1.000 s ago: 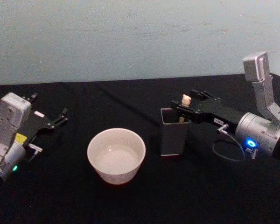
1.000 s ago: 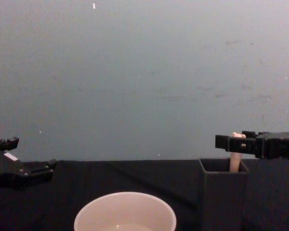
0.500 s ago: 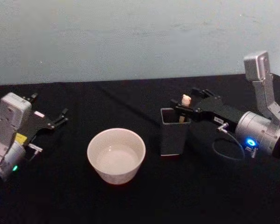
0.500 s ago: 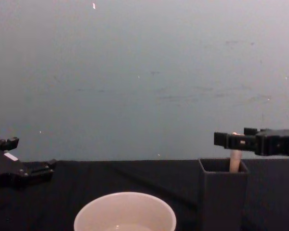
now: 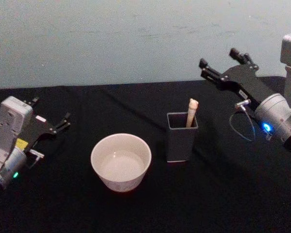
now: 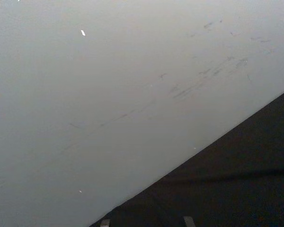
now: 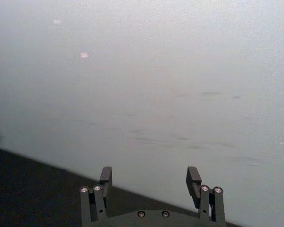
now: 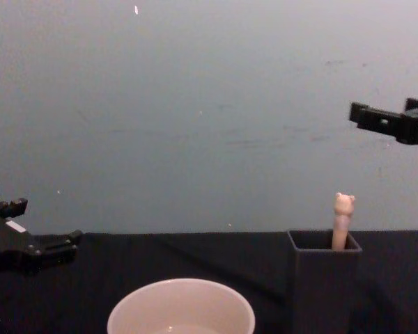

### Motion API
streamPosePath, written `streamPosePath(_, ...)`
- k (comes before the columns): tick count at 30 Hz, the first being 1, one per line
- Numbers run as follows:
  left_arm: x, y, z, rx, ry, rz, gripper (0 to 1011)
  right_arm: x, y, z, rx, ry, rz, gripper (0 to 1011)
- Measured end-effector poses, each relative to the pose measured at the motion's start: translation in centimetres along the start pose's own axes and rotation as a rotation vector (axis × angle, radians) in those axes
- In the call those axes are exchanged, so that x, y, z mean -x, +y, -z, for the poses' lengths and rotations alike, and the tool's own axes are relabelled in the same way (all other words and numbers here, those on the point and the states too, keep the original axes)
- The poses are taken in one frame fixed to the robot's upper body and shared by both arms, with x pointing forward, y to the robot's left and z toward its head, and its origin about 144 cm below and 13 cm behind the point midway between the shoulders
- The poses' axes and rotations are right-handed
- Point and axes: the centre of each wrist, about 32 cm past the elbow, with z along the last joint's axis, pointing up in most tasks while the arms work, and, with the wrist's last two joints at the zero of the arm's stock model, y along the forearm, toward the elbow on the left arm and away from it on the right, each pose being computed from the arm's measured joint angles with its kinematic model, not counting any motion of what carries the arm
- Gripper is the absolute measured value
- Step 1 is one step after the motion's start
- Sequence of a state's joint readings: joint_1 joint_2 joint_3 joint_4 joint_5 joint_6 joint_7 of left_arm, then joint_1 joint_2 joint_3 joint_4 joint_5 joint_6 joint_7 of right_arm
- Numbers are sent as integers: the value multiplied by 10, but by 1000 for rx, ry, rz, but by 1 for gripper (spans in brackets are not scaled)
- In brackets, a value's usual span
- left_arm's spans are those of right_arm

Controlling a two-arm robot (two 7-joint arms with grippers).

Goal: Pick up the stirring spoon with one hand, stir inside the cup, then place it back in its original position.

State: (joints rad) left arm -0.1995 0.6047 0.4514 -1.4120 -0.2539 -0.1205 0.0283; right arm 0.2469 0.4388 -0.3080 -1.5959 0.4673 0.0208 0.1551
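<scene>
Standing in the holder, the stirring spoon; hovering far right and above, spread and empty, the right pincer. Seemingly finishing the put-back or not yet picking up; resting released at left, the left pincer.

Bear-topped beige stirring spoon upright in dark holder, right of wide cream cup

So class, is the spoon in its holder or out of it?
In: the spoon stands in the holder, bear head poking above the rim, no gripper touching it.
</scene>
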Motion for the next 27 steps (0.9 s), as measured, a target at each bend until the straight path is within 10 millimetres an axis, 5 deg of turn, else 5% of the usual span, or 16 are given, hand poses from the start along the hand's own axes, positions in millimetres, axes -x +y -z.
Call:
streamPosePath(15, 0, 0, 0, 0, 0, 0, 1001, 6, -24, 64, 239, -167, 192, 1002)
streamPosePath(27, 0, 0, 0, 0, 0, 0, 1001, 7, -24, 83, 311, -169, 202, 1002)
